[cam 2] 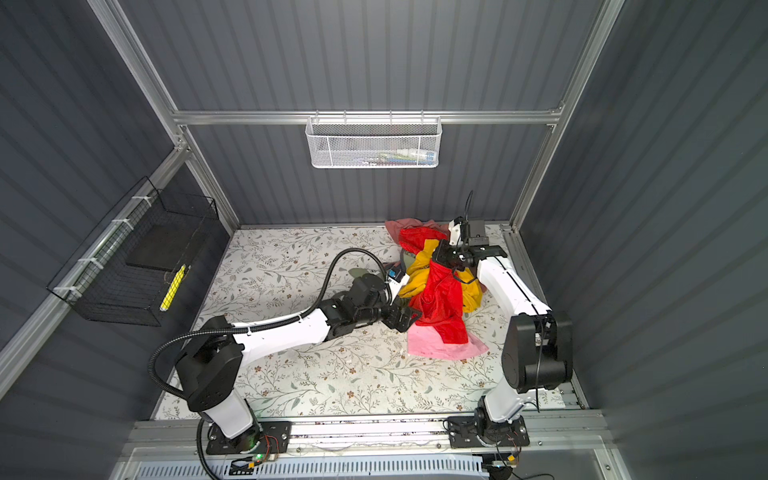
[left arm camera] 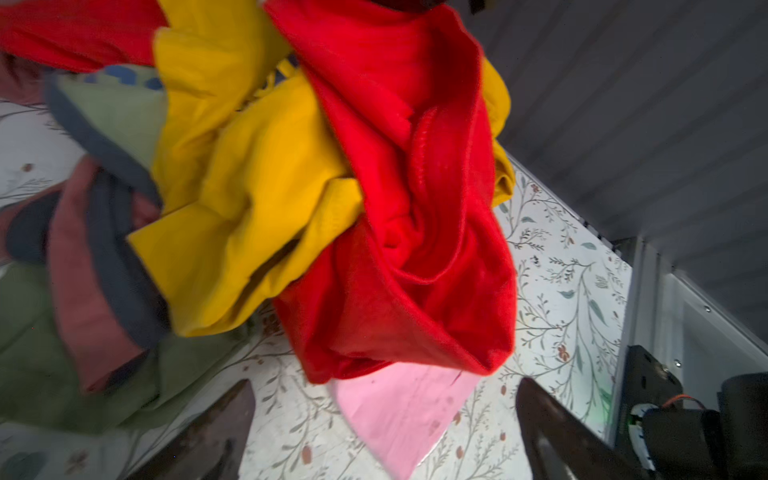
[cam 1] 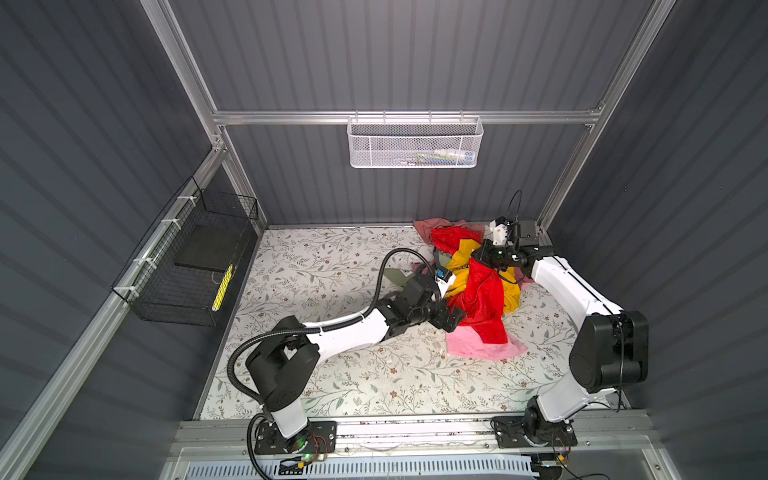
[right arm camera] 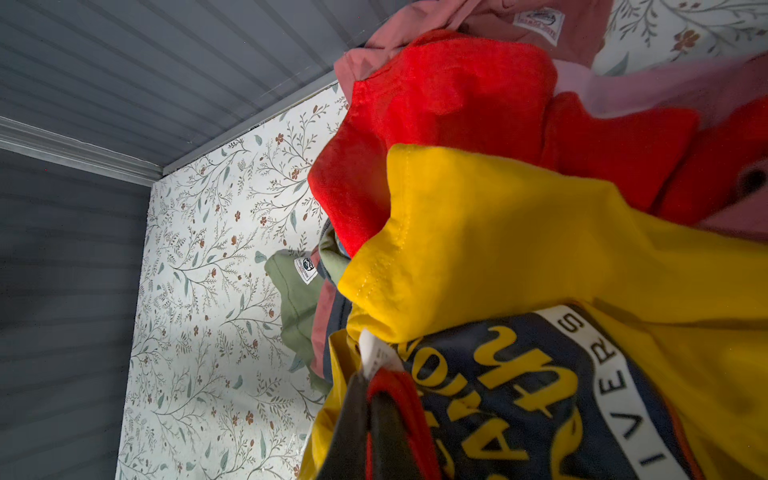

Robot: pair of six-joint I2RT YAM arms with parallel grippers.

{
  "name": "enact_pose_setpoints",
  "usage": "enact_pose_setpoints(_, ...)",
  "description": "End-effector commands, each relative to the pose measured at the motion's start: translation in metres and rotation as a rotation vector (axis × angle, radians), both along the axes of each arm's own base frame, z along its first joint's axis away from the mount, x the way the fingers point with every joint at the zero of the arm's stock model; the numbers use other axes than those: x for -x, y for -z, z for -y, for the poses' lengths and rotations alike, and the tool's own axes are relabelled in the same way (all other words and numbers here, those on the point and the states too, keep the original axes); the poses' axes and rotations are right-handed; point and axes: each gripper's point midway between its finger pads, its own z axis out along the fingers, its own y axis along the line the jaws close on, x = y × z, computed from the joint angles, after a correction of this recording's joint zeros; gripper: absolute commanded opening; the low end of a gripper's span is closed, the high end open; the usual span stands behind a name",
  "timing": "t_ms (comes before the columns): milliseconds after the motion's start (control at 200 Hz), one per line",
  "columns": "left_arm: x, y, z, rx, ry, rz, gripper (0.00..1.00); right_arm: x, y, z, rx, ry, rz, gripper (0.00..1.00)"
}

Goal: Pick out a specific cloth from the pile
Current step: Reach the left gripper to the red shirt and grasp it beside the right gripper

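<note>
The red cloth (cam 1: 484, 299) (cam 2: 442, 299) hangs in a long fold from my right gripper (cam 1: 478, 258) (cam 2: 438, 257), which is shut on its upper part above the pile (cam 1: 461, 259). In the right wrist view the jaws (right arm camera: 370, 386) pinch a red fold beside a white label, over the mustard T-shirt (right arm camera: 519, 249) with a navy print. More red cloth (right arm camera: 436, 104) lies behind it. My left gripper (cam 1: 455, 318) (cam 2: 409, 316) is open, low beside the hanging cloth (left arm camera: 415, 208). Between its fingers (left arm camera: 384, 388) lie only the light pink garment (left arm camera: 399, 419) and the table.
The pile sits at the table's back right: the light pink garment (cam 1: 484, 348) in front, a salmon one (cam 1: 426, 228) behind, an olive one (cam 1: 395, 276) to the left. A white mesh basket (cam 1: 413, 143) hangs on the back wall. A black wire basket (cam 1: 195, 266) is on the left wall.
</note>
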Motion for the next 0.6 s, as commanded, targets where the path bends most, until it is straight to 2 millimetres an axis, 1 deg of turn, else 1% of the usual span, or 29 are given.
enact_pose_setpoints(0, 0.006, 0.014, 0.018, 0.008, 0.045, -0.095, 0.97, -0.006, -0.016, 0.002, -0.032, 0.0, 0.057, 0.0)
enact_pose_setpoints(115, 0.003, 0.022, 0.033, -0.009, 0.056, -0.109, 0.97, -0.004, -0.016, 0.009, -0.047, 0.016, 0.06, 0.0)
enact_pose_setpoints(250, -0.012, 0.023, 0.047, -0.013, 0.026, -0.096, 0.96, -0.001, -0.014, 0.016, -0.059, 0.024, 0.059, 0.0)
enact_pose_setpoints(265, -0.013, 0.027, 0.048, -0.021, 0.023, -0.1, 0.96, -0.001, -0.015, 0.016, -0.062, 0.025, 0.061, 0.0)
enact_pose_setpoints(280, -0.018, 0.015, 0.054, 0.003, 0.021, -0.082, 0.96, 0.0, -0.014, 0.016, -0.064, 0.023, 0.061, 0.0)
enact_pose_setpoints(340, -0.027, 0.015, 0.061, -0.002, -0.001, -0.081, 0.91, 0.004, -0.014, 0.017, -0.078, 0.024, 0.059, 0.0)
enact_pose_setpoints(385, -0.031, 0.015, 0.067, -0.007, 0.001, -0.081, 0.82, 0.006, -0.014, 0.017, -0.088, 0.026, 0.064, 0.0)
enact_pose_setpoints(415, -0.032, 0.012, 0.07, -0.006, 0.007, -0.081, 0.7, 0.009, -0.014, 0.017, -0.092, 0.024, 0.069, 0.04)
enact_pose_setpoints(445, -0.032, 0.008, 0.072, -0.003, 0.01, -0.078, 0.6, 0.011, -0.013, 0.018, -0.095, 0.03, 0.069, 0.11)
enact_pose_setpoints(465, -0.032, 0.005, 0.072, -0.002, 0.011, -0.074, 0.5, 0.013, -0.011, 0.019, -0.096, 0.035, 0.068, 0.15)
enact_pose_setpoints(485, -0.033, 0.001, 0.072, 0.001, 0.012, -0.069, 0.43, 0.015, -0.01, 0.021, -0.097, 0.042, 0.069, 0.22)
enact_pose_setpoints(540, -0.032, -0.009, 0.067, 0.005, 0.005, -0.052, 0.3, 0.019, -0.009, 0.028, -0.11, 0.063, 0.075, 0.37)
enact_pose_setpoints(575, -0.032, -0.016, 0.063, 0.002, -0.007, -0.038, 0.24, 0.022, -0.005, 0.032, -0.124, 0.075, 0.076, 0.47)
enact_pose_setpoints(595, -0.033, -0.02, 0.059, -0.001, -0.016, -0.031, 0.21, 0.024, -0.005, 0.035, -0.134, 0.083, 0.082, 0.5)
